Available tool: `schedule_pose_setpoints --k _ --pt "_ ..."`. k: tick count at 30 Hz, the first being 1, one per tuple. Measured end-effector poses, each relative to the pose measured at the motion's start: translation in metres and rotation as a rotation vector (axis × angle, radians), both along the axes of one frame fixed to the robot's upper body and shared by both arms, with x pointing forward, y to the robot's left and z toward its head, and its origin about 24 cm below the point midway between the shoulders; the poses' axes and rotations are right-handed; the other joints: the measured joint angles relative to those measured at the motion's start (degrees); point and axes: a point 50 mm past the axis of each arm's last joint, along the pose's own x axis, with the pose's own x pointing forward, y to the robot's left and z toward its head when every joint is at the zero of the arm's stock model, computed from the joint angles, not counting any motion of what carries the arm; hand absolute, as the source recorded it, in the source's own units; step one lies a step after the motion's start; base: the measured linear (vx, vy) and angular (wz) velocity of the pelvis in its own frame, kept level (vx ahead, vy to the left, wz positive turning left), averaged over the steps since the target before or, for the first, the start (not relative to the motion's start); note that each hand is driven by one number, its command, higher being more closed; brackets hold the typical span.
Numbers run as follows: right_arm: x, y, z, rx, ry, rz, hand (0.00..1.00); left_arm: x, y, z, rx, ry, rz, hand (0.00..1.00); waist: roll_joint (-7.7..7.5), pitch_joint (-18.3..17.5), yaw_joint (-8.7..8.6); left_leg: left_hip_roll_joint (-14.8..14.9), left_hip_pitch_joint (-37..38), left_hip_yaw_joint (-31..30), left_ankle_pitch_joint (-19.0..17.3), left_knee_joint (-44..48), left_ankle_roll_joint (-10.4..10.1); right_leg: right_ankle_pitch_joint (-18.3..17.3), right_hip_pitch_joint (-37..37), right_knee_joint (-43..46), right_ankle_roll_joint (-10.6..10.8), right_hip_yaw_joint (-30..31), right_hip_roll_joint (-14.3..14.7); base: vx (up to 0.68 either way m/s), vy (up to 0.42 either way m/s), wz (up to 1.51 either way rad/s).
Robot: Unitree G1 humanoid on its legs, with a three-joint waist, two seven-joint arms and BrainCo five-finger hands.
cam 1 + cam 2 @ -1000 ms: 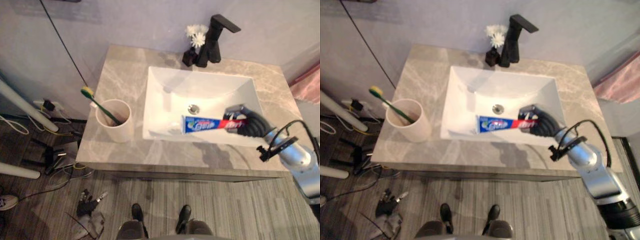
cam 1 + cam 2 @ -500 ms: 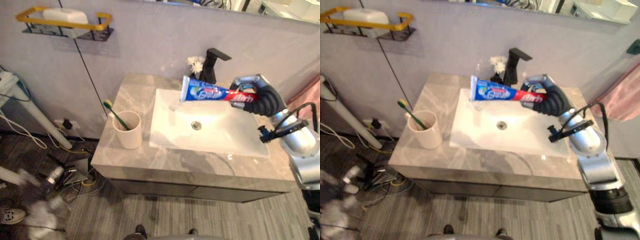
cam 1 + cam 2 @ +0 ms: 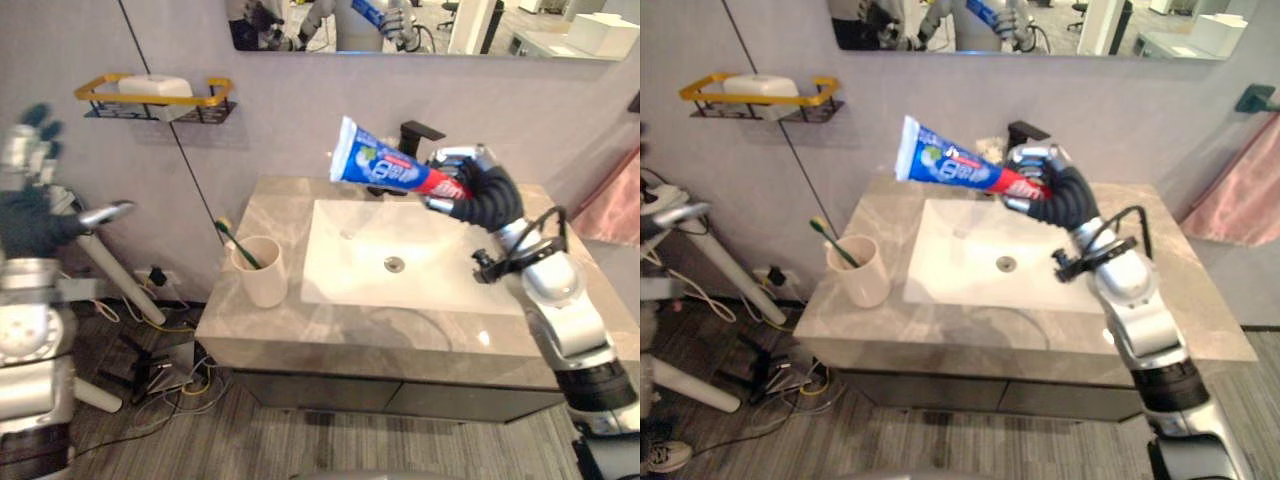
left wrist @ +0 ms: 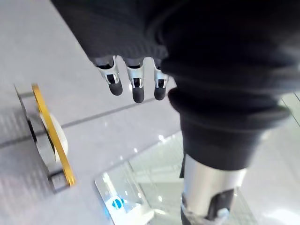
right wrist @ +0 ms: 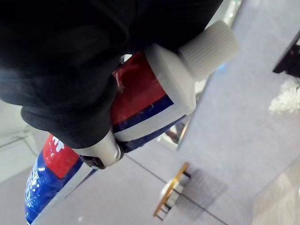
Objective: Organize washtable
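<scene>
A blue, red and white toothpaste tube (image 3: 385,168) is held up in the air above the white sink (image 3: 400,255), its flat end pointing left and slightly up. My right hand (image 3: 480,195) is shut on its cap end; in the right wrist view the fingers (image 5: 101,150) curl round the tube (image 5: 150,98) just behind the white cap (image 5: 206,44). A beige cup (image 3: 262,270) with a green toothbrush (image 3: 235,240) stands on the grey marble counter (image 3: 350,335) left of the sink. My left hand (image 3: 30,190) is raised far left, fingers (image 4: 133,86) straight, holding nothing.
A black faucet (image 3: 418,135) stands behind the sink. A gold wall shelf (image 3: 160,95) with a white soap bar hangs left of the mirror (image 3: 420,20). A pink towel (image 3: 1235,195) hangs at the right. White poles and cables are on the floor at the left.
The camera has tilted up and back. My right hand has lifted the toothpaste from low over the sink to well above it. My left hand has come into view at the left.
</scene>
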Motion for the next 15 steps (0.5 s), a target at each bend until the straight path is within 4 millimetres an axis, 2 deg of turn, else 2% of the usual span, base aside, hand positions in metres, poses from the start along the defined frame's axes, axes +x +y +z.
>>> schedule_pose_setpoints --k 2,3,6,10,15 --pt "0.004 0.011 -0.008 0.029 0.038 0.030 1.00 0.009 -0.023 -0.007 -0.030 0.017 -0.111 0.00 0.12 0.02 -0.61 0.03 0.03 0.04 0.22 0.00 0.08 0.23 -0.02 -0.04 -0.12 0.18 0.05 -0.05 -0.023 -0.03" --pt "0.005 0.021 -0.014 0.054 0.066 0.061 1.00 0.014 -0.042 -0.018 -0.088 0.048 -0.195 0.00 0.37 0.02 -1.08 0.01 0.05 0.09 0.32 0.00 0.18 0.40 -0.02 -0.04 -0.14 0.29 0.04 -0.05 -0.013 -0.02" --pt "0.005 0.039 -0.019 0.082 0.098 0.115 1.00 0.022 -0.073 -0.045 -0.161 0.172 -0.335 0.00 0.77 0.03 -1.32 0.10 0.58 1.39 0.35 -0.01 0.18 0.77 -0.21 -0.06 -0.31 1.41 0.54 -0.05 -0.018 -0.18" --pt "0.010 0.050 -0.018 0.103 0.114 0.135 1.00 0.030 -0.096 -0.061 -0.252 0.241 -0.425 0.00 1.08 0.06 -2.37 0.23 0.63 2.20 0.66 -0.05 0.36 1.32 -0.50 -0.19 -0.54 1.83 0.75 -0.05 -0.018 -0.11" --pt "0.012 0.058 -0.021 0.134 0.130 0.142 1.00 0.046 -0.114 -0.066 -0.304 0.288 -0.493 0.00 1.67 0.33 -2.89 0.65 0.75 2.99 1.01 -0.20 0.25 2.34 -0.61 -1.06 -1.00 2.75 1.40 -0.06 -0.021 -0.10"
